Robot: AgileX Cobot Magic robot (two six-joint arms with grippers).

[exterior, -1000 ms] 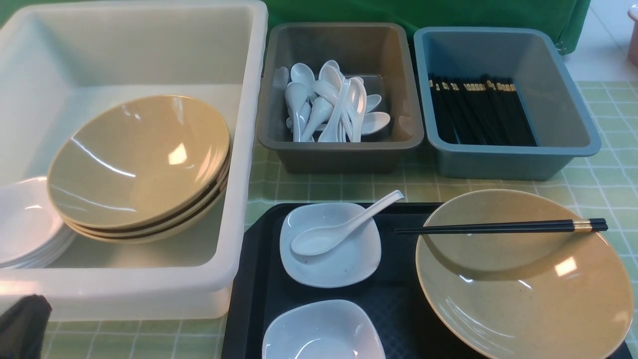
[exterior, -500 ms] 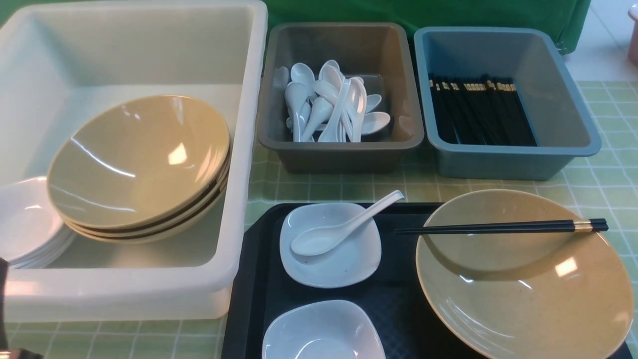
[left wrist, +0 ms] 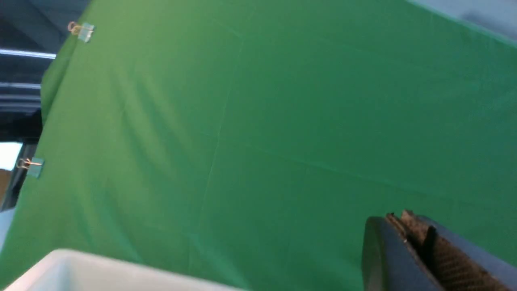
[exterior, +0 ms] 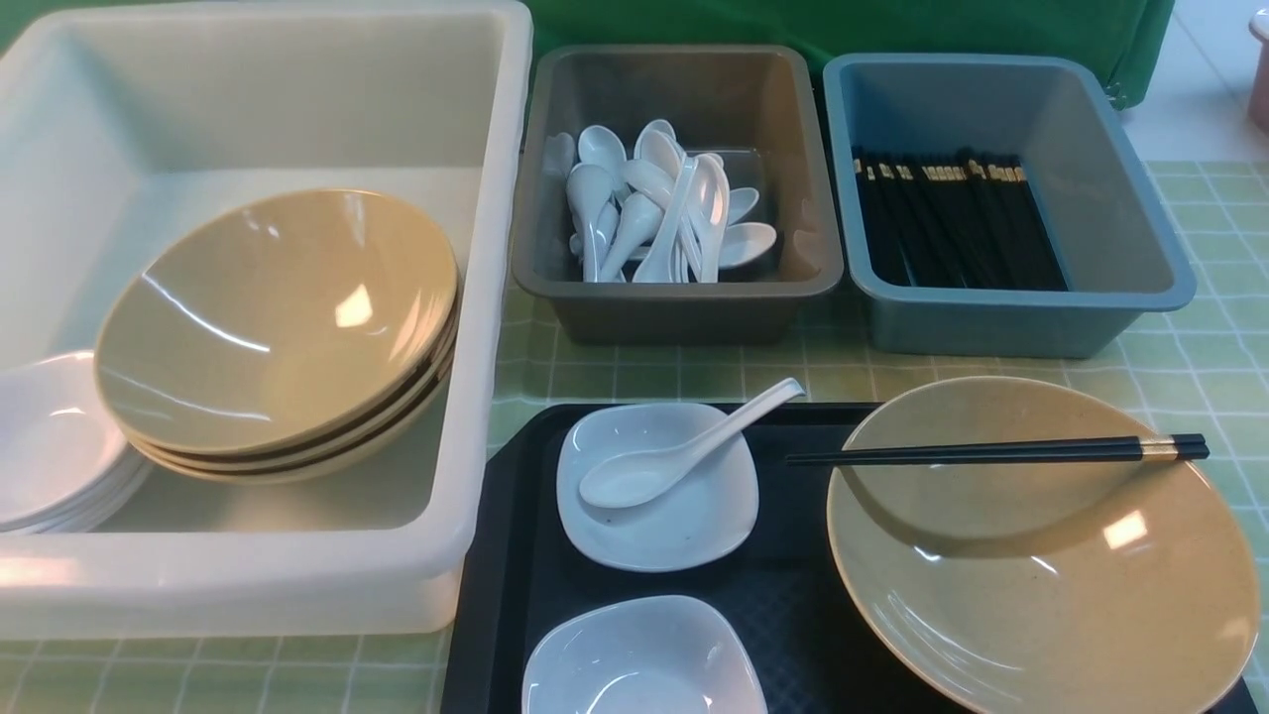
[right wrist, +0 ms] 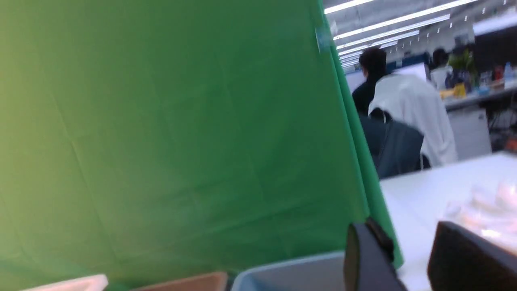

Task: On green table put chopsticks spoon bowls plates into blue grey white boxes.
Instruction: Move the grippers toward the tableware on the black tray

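On the black tray, a tan bowl (exterior: 1041, 555) carries a pair of chopsticks (exterior: 991, 453) across its rim. A white spoon (exterior: 674, 456) lies in a small white plate (exterior: 684, 531), and a second plate (exterior: 644, 659) sits nearer me. The white box (exterior: 496, 297) holds stacked bowls (exterior: 278, 317) and plates (exterior: 50, 446). The grey box (exterior: 674, 297) holds spoons, the blue box (exterior: 1021, 317) chopsticks. Neither gripper shows in the front view. My left gripper (left wrist: 400, 216) is shut and empty, facing the green backdrop. My right gripper (right wrist: 404, 230) is open with nothing between its fingers.
The black tray (exterior: 506, 555) lies on the green table (exterior: 694, 372) in front of the grey and blue boxes. A green backdrop (exterior: 843, 25) hangs behind the boxes. The right wrist view shows the blue box's rim (right wrist: 291, 270) below the gripper.
A dark part of the left arm at the front view's lower-left corner has drawn back out of frame. The tableware has not moved.
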